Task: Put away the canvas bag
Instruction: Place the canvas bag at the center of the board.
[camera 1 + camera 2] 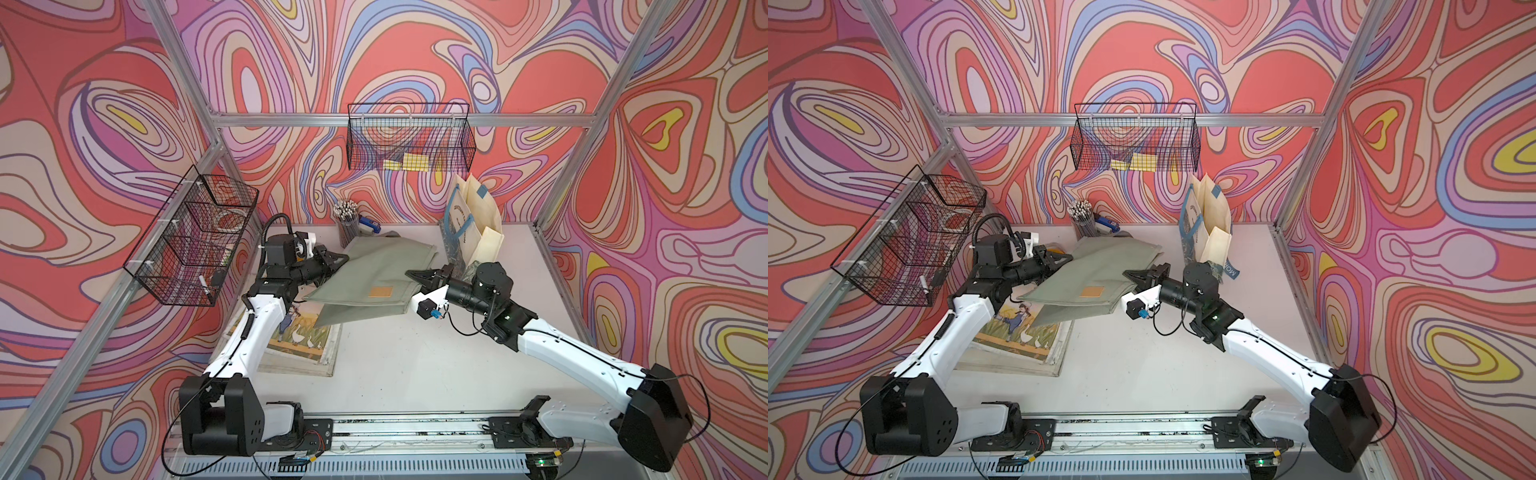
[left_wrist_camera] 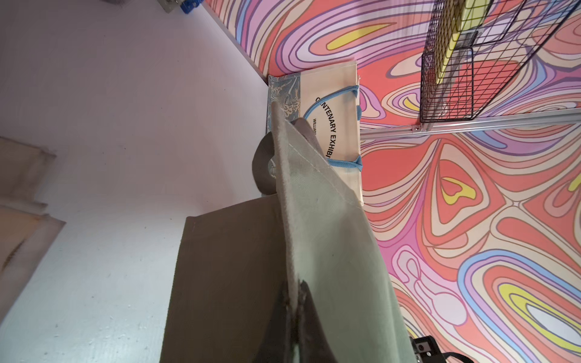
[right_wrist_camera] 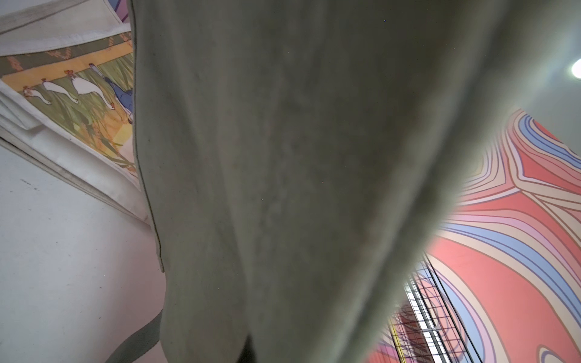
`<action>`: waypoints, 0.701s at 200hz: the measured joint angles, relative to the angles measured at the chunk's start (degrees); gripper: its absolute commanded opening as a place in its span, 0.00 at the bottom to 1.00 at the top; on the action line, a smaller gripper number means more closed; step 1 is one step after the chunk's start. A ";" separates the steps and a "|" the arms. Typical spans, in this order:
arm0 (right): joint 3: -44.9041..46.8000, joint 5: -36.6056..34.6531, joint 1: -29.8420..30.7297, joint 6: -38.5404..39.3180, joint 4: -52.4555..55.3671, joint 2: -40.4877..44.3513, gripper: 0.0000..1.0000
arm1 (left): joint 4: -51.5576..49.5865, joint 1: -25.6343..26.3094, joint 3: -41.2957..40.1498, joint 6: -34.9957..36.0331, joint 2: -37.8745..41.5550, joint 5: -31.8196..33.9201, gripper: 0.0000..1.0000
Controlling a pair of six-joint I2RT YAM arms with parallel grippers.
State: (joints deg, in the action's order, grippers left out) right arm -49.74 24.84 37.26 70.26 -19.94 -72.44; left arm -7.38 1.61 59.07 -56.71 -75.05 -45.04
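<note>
Canvas bag (image 1: 374, 270): grey-green with a tan patch (image 1: 381, 291), slung between the two tools over the middle of the tabletop (image 1: 415, 365), nearer its rear edge. Its lower fold overlaps the rear corner of a flat bag printed with geese (image 1: 301, 338), which lies toward the left edge.

Left tool (image 1: 344, 258): pressed together on the canvas bag's left edge. The left wrist view shows the dark fingers (image 2: 314, 330) pinching the cloth.

Right tool (image 1: 410, 273): closed on the opposite edge, beside the patch (cloth fills most of the right wrist view).

Surroundings: cream paper bags (image 1: 471, 220) stand at the rear right corner, and a cup of pencils (image 1: 347, 222) is at the rear edge. One wire basket (image 1: 411, 141) hangs on the back wall and another (image 1: 195, 237) on the left wall.
</note>
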 measured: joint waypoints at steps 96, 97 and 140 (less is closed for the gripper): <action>16.24 -2.32 0.33 -11.26 3.98 6.27 0.33 | 6.62 3.15 -15.74 3.98 0.74 2.05 0.00; 16.39 -2.36 0.35 -11.45 4.20 6.54 0.33 | 6.67 3.26 -15.78 3.98 0.79 2.05 0.00; 18.51 -3.76 0.33 -16.76 8.52 12.68 0.59 | 11.52 7.48 -20.74 3.08 2.78 3.30 0.00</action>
State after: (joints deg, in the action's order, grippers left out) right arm -31.22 21.08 37.58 53.49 -11.42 -59.77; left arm 4.14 9.08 38.33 -53.63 -72.27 -41.74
